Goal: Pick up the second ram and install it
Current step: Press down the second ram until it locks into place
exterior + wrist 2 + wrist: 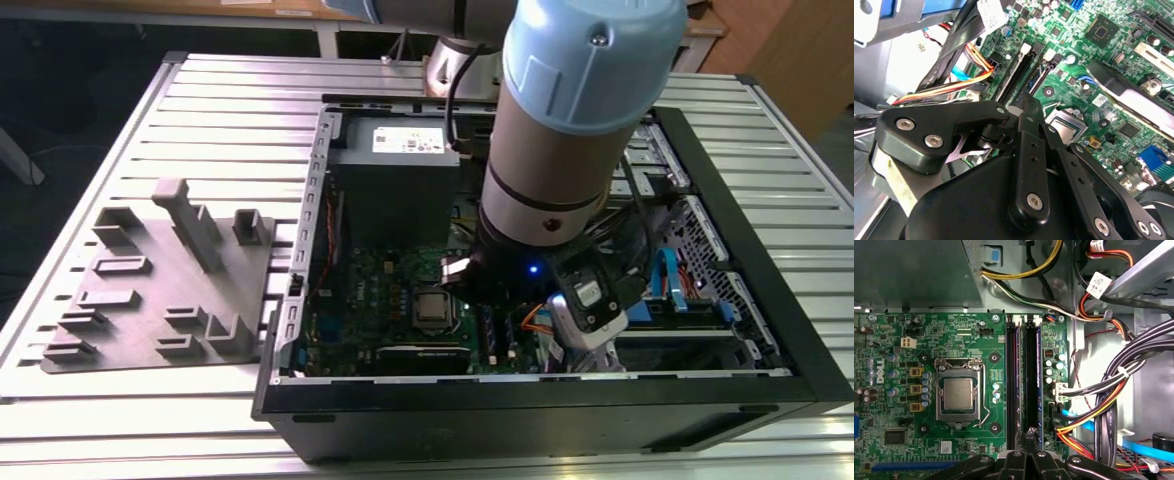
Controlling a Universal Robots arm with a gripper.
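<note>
Arm: it reached down into the open computer case [561, 400] at the centre of the exterior view, its pale blue joint filling the top middle of that frame.
Claw: in the first wrist view the claw [1029, 442] sat at the bottom centre, its fingers drawn close together, tips at the near end of the memory slots; whether they pinched anything I couldn't tell.
Second ram: a dark strip [1031, 380] stood in the right-hand slot, centre of the first wrist view, running up from the claw tips, beside another stick [1013, 380].
Motherboard: green board [929, 340] with the processor socket [958, 392] left of the slots.
Counter: the slatted metal counter [160, 420] carried the case and, at the exterior view's left, a grey fixture block [160, 290].
</note>
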